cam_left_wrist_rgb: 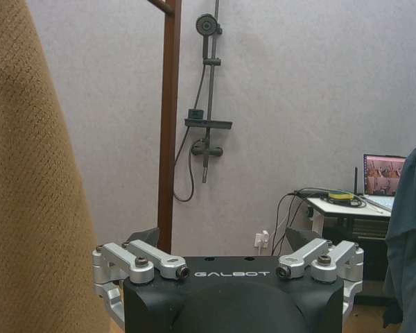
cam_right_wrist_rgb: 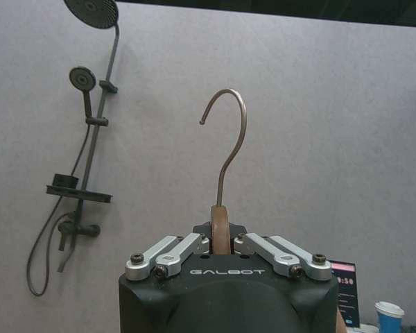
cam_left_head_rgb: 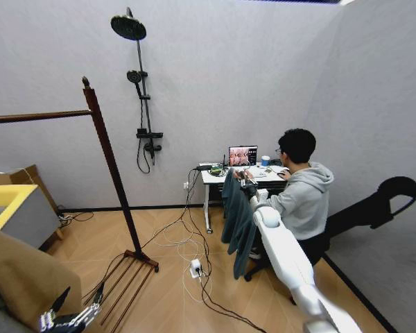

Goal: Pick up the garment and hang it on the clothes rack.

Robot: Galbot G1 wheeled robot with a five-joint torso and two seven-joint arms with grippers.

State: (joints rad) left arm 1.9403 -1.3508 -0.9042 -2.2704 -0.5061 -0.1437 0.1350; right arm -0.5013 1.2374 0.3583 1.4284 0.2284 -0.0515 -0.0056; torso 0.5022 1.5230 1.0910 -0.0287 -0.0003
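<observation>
The garment (cam_left_head_rgb: 236,223), a dark teal-blue shirt, hangs in the air in front of a desk, right of centre in the head view. My right gripper (cam_left_head_rgb: 248,186) holds it up at the end of the outstretched white arm. In the right wrist view that gripper (cam_right_wrist_rgb: 220,239) is shut on the wooden neck of the hanger (cam_right_wrist_rgb: 220,223), whose metal hook stands upright above it. The clothes rack (cam_left_head_rgb: 108,156) stands at the left, with its top rod (cam_left_head_rgb: 35,116) running off the left edge. My left gripper (cam_left_wrist_rgb: 225,243) is open and low beside a tan coat (cam_left_wrist_rgb: 35,173); the garment's edge (cam_left_wrist_rgb: 409,236) shows far off.
A white desk (cam_left_head_rgb: 215,179) with a laptop stands behind the garment. Cables and a power strip (cam_left_head_rgb: 195,267) lie on the wooden floor between rack and desk. A shower fixture (cam_left_head_rgb: 142,90) is on the back wall. A box (cam_left_head_rgb: 17,208) sits at the left.
</observation>
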